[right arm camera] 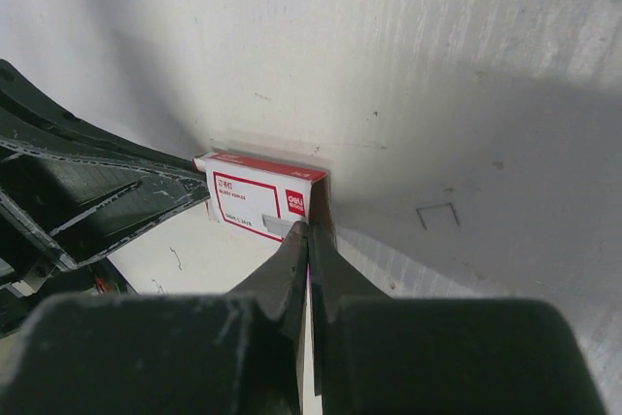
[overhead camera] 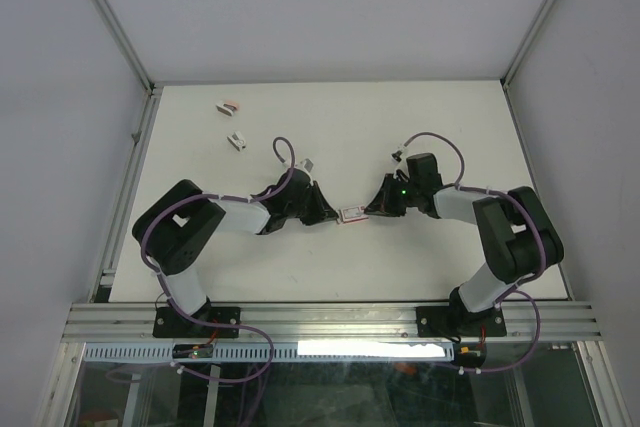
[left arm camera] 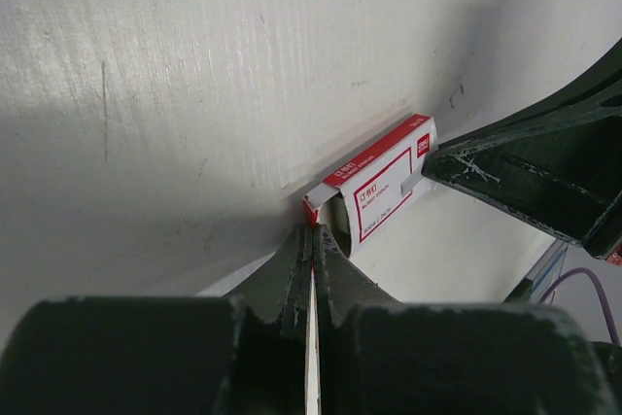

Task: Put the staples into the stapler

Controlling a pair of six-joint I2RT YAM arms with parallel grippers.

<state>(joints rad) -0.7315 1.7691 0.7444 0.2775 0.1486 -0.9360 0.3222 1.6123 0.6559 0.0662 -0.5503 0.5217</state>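
Top view, box: the red-and-white box (overhead camera: 352,214) lay on the table (overhead camera: 450,117), with an arm reaching in to it from each side.
Top view, grippers: the left gripper (overhead camera: 335,215) met the box's left end and the right gripper (overhead camera: 368,212) met its right end.
Top view, stapler: a pale item with a red strip (overhead camera: 227,105) and a grey-white item (overhead camera: 236,141) sat well beyond the box, up and to its left. They were too small to tell which was the stapler.
Top view, staples: no staples lay loose beside the box, so the staples were judged to be inside it.
Left wrist, fingers: they were pressed together, with the tips at the box's open end by its red corner.
Left wrist, risk: if only a sliver of card was caught, a pull could tear the flap or slip off it, leaving the box unopened.
Right wrist, fingers: they were pressed together too, with the tips against the grey flap at the box's far end. Whether card was nipped between them did not show.
Right wrist, risk: opposed pulls on so light a box could lift or twist it, spilling the strip out of the open end.
Right wrist, crowding: both sets of tips worked at one tiny box, so they could collide.
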